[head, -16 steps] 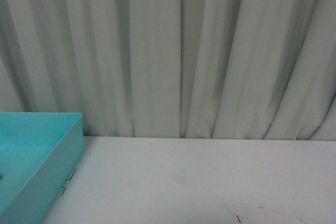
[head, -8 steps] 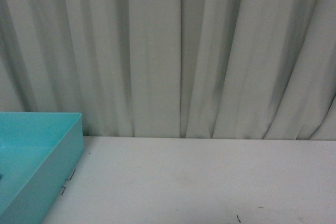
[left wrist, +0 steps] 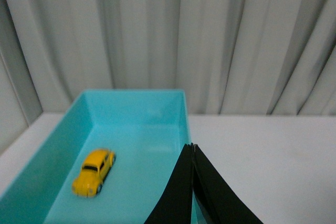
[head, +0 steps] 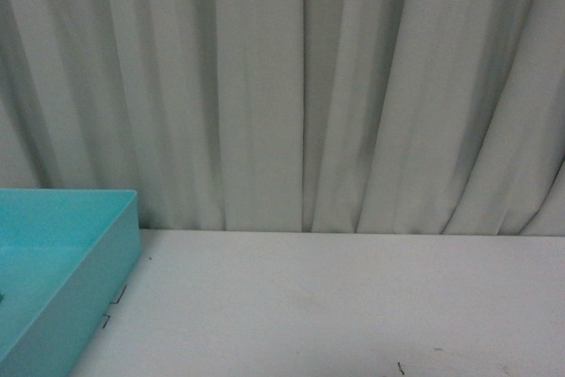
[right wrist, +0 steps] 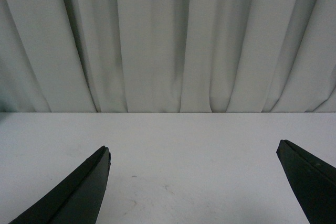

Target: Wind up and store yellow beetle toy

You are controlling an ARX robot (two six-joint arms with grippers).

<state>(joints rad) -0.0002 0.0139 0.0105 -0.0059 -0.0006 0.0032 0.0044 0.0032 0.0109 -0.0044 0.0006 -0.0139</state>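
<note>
- A pale grey-white curtain (head: pixel 353 86) is hanging in deep vertical folds across the whole back of the scene, filling the upper part of all three views.
- Below it a white table (head: pixel 335 306) is stretching out wide, lightly scuffed, with a few small dark marks near its front and beside the bin.
- A turquoise bin (head: pixel 97 280) is sitting at the table's left side, open-topped with straight walls; in the front view only its far right corner, right wall and part of its inside are showing.
- In the left wrist view the bin's (left wrist: pixel 181 114) far wall is lying close to the curtain, and white table is running off to one side of it.
- The left gripper (left wrist: pixel 192 148) is hovering over the bin's wall, its black fingers pressed together to a single point, holding nothing.
- The right gripper (right wrist: pixel 193 153) is hanging over bare table, its two black fingers (right wrist: pixel 84 187) spread wide apart with nothing between them and a broad stretch of white surface lying between and beyond them.
- The yellow beetle toy (left wrist: pixel 94 172) is resting on its wheels on the bin's floor, apart from the walls, well apart from the left gripper.
- Its long axis is lying at a slant to the bin's long walls, with the far end toward the curtain; I cannot tell which end is the nose.
</note>
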